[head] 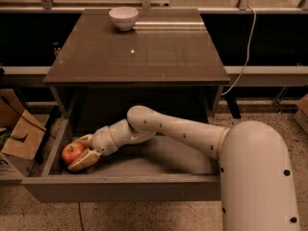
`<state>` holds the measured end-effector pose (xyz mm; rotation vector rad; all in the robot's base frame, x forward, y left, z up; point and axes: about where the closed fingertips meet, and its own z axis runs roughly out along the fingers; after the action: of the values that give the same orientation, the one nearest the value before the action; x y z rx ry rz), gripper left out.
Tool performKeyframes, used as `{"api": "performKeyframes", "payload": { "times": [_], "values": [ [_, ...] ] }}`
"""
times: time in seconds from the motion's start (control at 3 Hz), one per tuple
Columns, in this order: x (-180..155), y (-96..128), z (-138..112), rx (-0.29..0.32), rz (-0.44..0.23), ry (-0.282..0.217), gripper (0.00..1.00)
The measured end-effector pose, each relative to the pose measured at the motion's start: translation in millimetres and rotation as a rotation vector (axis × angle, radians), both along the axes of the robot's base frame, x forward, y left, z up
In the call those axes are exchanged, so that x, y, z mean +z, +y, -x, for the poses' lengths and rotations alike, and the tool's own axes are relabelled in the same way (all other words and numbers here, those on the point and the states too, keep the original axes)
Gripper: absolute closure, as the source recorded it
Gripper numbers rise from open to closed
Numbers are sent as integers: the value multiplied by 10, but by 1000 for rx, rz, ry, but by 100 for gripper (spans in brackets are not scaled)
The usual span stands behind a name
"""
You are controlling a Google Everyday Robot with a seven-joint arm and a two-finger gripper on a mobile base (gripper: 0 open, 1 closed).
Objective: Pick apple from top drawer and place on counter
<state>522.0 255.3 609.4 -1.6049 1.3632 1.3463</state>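
Note:
The red apple lies at the left end of the open top drawer, on its grey bottom. My gripper reaches into the drawer from the right. Its two tan fingers are spread, one behind the apple and one in front of it, so the apple sits between them. The fingers look open around the apple; I cannot tell whether they touch it. The dark-brown counter is above the drawer.
A white bowl stands at the counter's far edge. Cardboard boxes sit on the floor left of the drawer. A white cable hangs at the right. My white arm spans the drawer's right half.

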Motion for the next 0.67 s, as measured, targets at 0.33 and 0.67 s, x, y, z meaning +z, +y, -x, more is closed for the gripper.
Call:
{"api": "performKeyframes", "payload": {
  "times": [0.33, 0.67],
  "values": [
    [36, 97, 69, 37, -5, 7, 72],
    [38, 95, 76, 39, -5, 7, 95]
  ]
}}
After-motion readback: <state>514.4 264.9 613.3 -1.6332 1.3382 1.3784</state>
